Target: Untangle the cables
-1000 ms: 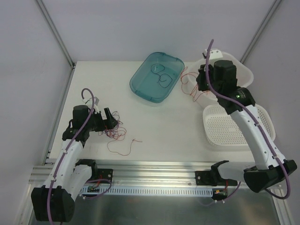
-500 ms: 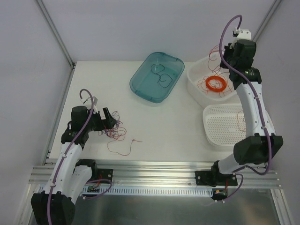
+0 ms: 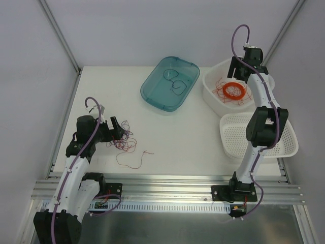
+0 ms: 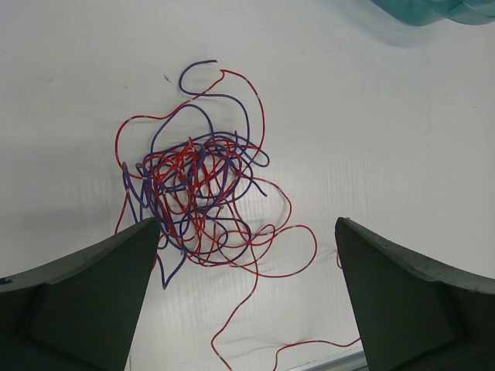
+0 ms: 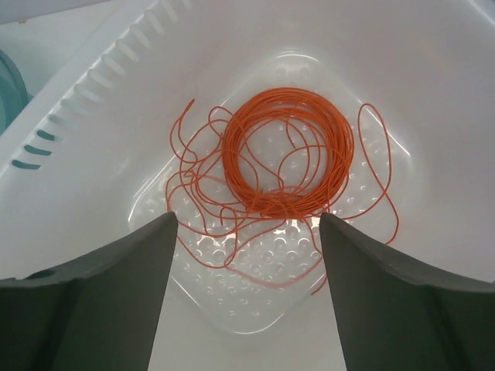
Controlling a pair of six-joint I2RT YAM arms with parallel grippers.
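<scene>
- Top external view: the cables lie in a red and dark-blue wad on the table, near its left edge. 1 red strand trails toward the near edge. The left end effector hangs at the wad's far-left side.
- Same view: the right end effector hangs over the white bin at the far-right corner. The bin contains the orange ring coil. The teal tray by the far edge contains dark loops.
- Left wrist view: both fingers are spread wide and hold nothing. The wad lies on the table between and just beyond them, and its core is densely crossed.
- Right wrist view: both fingers are spread, with nothing between them. Loose orange strands sprawl around the coil below.
- Step in hand (judgement): orange wire is sorted into the bin, and the red and dark-blue wad is not yet separated.
- Next move (judgement): lower the left end effector onto 1 outer loop, not the core. Pinch 1 strand only and draw it clear slowly. The right end effector is well apart from the wad and must cross the table to assist.
</scene>
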